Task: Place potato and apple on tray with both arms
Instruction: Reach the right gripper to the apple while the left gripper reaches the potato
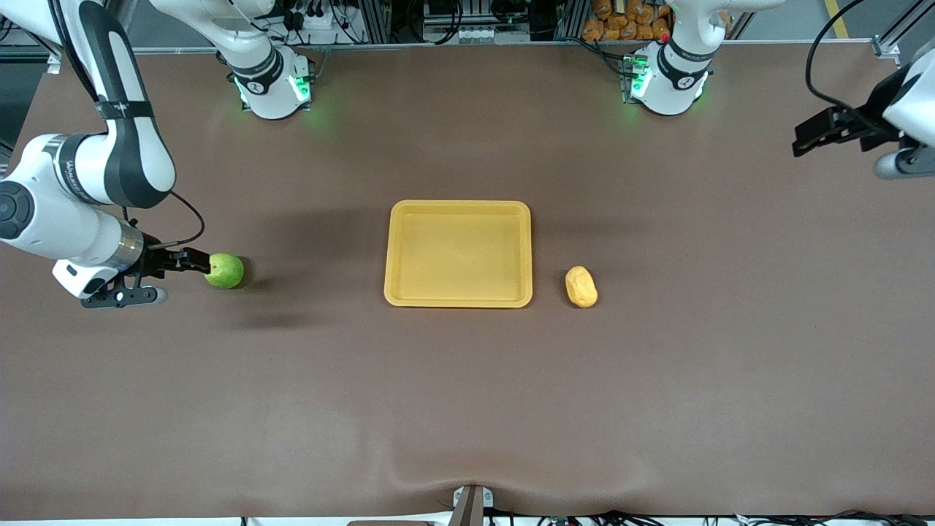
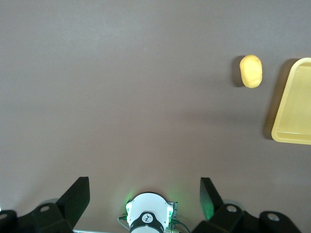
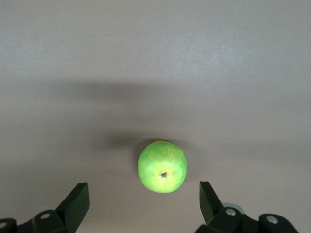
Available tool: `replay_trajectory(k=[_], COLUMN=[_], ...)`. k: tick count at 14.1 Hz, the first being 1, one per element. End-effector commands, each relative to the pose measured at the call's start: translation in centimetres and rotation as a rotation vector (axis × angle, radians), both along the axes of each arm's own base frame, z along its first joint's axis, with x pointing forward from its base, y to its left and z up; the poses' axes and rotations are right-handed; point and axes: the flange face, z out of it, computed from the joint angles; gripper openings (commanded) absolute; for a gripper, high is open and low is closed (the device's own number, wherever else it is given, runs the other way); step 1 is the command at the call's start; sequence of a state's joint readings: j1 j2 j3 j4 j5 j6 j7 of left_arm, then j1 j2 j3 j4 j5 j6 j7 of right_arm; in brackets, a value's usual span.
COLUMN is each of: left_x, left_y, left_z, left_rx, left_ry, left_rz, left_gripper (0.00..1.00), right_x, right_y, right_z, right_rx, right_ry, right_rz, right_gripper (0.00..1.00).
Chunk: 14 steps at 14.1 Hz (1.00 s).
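Observation:
The green apple lies on the brown table toward the right arm's end. My right gripper is open just beside and above it. In the right wrist view the apple sits between and just ahead of the open fingers, untouched. The yellow-orange tray lies empty at the table's middle. The potato lies beside the tray toward the left arm's end. My left gripper is open and empty, up in the air near that end. The left wrist view shows the potato and the tray's corner.
The two arm bases stand at the back edge with green lights; the left arm's base also shows in the left wrist view. Cables and orange bags lie past the table's back edge.

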<state>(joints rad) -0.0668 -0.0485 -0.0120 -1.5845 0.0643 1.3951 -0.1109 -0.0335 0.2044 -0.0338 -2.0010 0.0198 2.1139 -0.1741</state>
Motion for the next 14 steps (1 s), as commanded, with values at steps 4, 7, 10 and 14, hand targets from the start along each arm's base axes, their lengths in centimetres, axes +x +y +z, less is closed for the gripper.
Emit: replay_trajectory(k=[4, 7, 10, 14], left_x=[0.1, 0.3, -0.1, 1.3], left_y=[-2.3, -4.8, -8.8, -12.8], left_z=[-6.3, -10.2, -14.3, -19.6], left_rx=[-0.003, -0.001, 0.008, 0.001], left_ry=[-0.003, -0.025, -0.061, -0.077], left_rz=[-0.042, -0.071, -0.082, -0.034], left_gripper=[1.00, 1.00, 1.00, 1.00], right_x=[-3.6, -4.2, -4.3, -4.9], right_y=[-0.5, -0.6, -0.6, -0.6], right_z=[-5.0, -6.1, -6.3, -7.5], right_rx=[-0.019, -0.022, -0.022, -0.020], right_ry=[-0.069, -0.078, -0.073, -0.052], right_rz=[0.035, 0.040, 0.046, 0.045], right_gripper=[1.00, 1.00, 1.00, 1.00])
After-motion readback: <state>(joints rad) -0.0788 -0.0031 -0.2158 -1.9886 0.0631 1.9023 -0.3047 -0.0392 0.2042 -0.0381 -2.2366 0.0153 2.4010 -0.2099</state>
